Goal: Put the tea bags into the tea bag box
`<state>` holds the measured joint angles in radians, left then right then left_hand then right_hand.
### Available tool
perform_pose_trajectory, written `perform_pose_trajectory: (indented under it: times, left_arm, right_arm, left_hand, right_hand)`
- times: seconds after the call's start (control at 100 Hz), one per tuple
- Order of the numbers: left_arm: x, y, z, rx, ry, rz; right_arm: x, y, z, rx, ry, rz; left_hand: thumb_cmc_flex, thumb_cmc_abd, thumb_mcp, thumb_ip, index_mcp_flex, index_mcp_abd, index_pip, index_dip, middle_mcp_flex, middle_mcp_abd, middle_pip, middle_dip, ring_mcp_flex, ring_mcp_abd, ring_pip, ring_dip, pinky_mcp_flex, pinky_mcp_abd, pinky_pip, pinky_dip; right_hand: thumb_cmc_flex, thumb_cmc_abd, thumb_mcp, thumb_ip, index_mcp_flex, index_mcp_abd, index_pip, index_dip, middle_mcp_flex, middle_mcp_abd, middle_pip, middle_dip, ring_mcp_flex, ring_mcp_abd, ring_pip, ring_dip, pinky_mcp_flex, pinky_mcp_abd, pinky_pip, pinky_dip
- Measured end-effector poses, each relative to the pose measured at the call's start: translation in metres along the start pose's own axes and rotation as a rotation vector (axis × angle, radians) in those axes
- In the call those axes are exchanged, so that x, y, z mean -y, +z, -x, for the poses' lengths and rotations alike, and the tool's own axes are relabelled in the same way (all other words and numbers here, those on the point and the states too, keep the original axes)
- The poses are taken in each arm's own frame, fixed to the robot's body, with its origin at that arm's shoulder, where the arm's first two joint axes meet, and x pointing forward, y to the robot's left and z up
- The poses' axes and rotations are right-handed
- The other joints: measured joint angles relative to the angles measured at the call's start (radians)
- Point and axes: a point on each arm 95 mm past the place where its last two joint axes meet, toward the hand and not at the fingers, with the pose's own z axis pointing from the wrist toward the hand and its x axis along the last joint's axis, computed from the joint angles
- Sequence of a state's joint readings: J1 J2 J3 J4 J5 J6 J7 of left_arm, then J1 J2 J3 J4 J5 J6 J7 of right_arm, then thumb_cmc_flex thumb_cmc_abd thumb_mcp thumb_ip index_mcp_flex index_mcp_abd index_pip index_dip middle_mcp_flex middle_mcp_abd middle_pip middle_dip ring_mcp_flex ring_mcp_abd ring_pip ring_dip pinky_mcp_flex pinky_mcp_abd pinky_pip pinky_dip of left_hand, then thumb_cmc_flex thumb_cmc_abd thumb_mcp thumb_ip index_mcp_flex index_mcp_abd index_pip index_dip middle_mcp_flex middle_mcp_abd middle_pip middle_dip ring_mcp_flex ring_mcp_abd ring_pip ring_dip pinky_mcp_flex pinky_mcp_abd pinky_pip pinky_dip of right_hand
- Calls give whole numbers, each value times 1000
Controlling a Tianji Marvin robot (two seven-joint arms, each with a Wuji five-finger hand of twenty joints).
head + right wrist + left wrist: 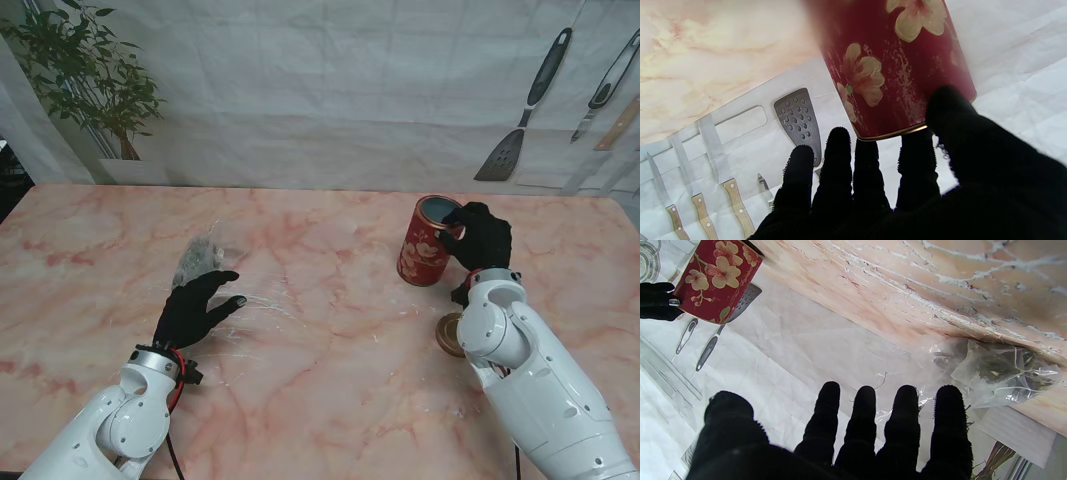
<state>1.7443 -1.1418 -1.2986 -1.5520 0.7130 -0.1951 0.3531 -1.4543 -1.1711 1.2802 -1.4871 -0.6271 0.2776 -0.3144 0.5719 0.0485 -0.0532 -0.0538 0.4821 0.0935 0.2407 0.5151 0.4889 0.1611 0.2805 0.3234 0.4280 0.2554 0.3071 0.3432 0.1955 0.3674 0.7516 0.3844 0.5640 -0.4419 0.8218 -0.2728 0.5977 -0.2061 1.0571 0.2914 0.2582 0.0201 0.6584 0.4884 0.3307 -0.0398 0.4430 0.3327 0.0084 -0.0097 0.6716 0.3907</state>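
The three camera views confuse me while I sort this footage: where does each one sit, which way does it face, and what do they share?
Stand view: above the shoulders, looking down at the marble table; both arms, left hand, right hand.
Left wrist view: along the spread fingers toward the tea bags.
Right wrist view: along the fingers at the red tea box, thumb on it.
Shared: all three show the tea box; both wrist views show the slotted spatula.
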Motion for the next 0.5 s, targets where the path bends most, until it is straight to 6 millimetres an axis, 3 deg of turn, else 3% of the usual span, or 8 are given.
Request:
perform_pose_trajectory:
  times: [0.43,0.5]
  left_arm:
    - [0,0,0,1,0,-2]
    - [0,0,0,1,0,-2]
  right_arm:
    - [8,4,-18,-96,38,-3]
    - [10,5,-23,-110,39,-1]
  left_hand:
    - [0,0,0,0,0,0,0,0,0,0,0,0,0,0,0,0,0,0,0,0]
    - [0,0,0,0,0,0,0,0,0,0,0,0,0,0,0,0,0,0,0,0]
  right_hand:
    - [0,1,-14,0,1,3,0,12,31,13,90,42,0,0,10,1,0,0,16,-12]
    - [0,12,-14,0,2,10,12,25,75,-19,132,54,-1,15,10,6,0,0,16,-13]
